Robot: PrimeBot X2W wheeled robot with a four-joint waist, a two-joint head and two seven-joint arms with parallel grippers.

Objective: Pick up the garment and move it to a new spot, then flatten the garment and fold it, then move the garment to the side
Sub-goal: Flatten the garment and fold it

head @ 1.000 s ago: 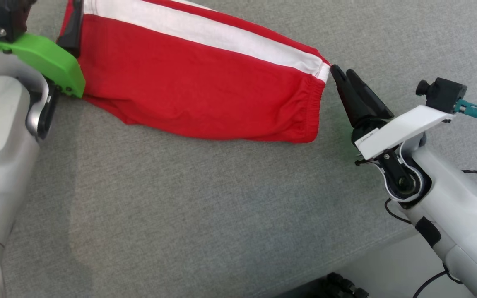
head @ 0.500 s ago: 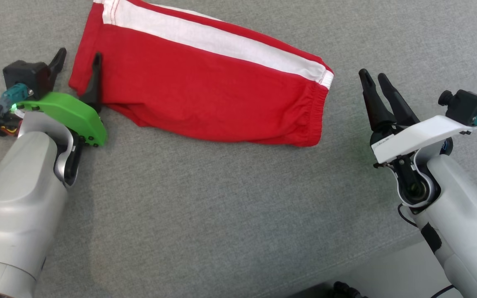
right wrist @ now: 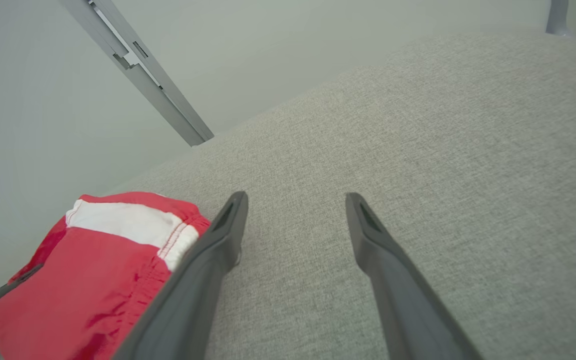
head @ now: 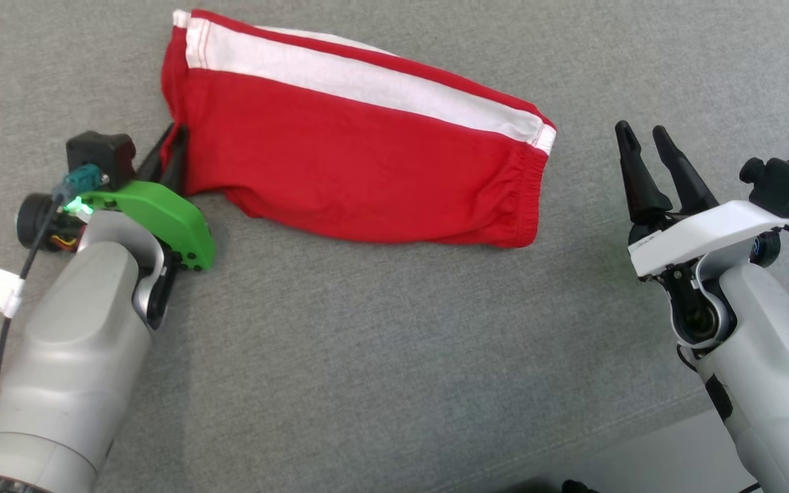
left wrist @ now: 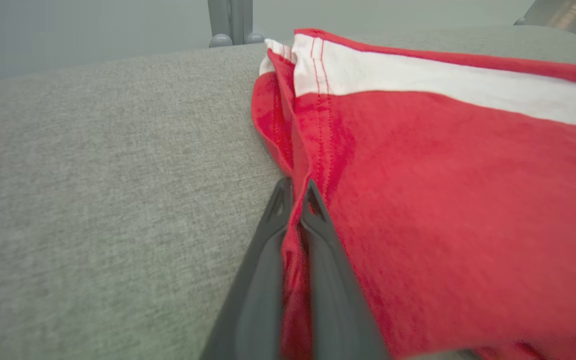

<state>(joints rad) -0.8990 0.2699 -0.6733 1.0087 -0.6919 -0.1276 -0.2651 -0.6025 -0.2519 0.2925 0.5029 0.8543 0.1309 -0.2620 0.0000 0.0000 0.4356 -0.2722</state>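
The grey padded surface (head: 367, 356) runs across the whole head view. The garment (head: 360, 171), red shorts with a white stripe (head: 367, 75), lies flat across the upper middle of that frame and slopes down toward the right. It looks doubled over on itself, so the step in hand is probably a pick-up or a drag to a new spot, though the pictures do not settle which. The left gripper (head: 170, 140) sits at the left of the frame against the cloth's lower left corner. In the left wrist view its two dark fingers are pressed together with a strip of red fabric pinched between them, just below the stitched hem (left wrist: 288, 125). That bite looks narrow and close to the edge, so a slow, low pull along the surface suits it better than a sharp lift, which could let the cloth slip out or undo the layers. The right gripper (head: 641, 130) stands at the right of the frame with its fingers apart and nothing between them. It is clear of the elastic waistband (head: 524, 198), which sits at the garment's right end. If it took hold of that waistband corner first, both ends could travel together and the cloth would stay flat. If only one end is pulled, the free end will likely trail and bunch up.
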